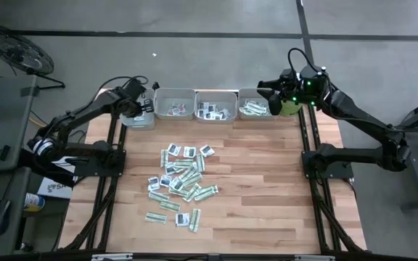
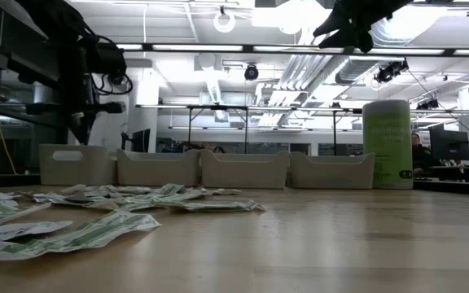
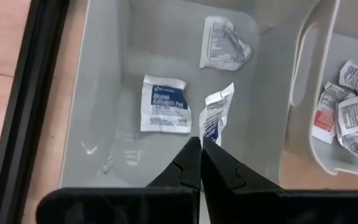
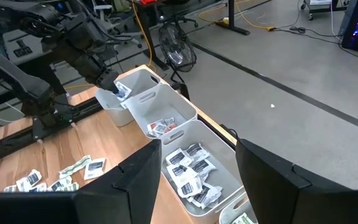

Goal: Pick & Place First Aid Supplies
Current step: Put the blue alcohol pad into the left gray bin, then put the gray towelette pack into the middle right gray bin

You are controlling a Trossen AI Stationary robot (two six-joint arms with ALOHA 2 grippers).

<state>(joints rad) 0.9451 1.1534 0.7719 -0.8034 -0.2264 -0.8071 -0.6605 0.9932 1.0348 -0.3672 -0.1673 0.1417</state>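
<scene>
My left gripper (image 3: 201, 149) is clamped on a blue-white sachet (image 3: 216, 115) hanging over the far-left grey tray (image 3: 104, 124), long axis toward 12. The loose pile (image 1: 180, 181) lies around 5 o'clock from it; right gripper (image 4: 197, 180) hangs released.

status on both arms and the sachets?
Left gripper shut on a white sachet, over leftmost tray. Right gripper open, empty, above far-right trays. Sachet pile waits mid-table. Nothing blocking.
</scene>
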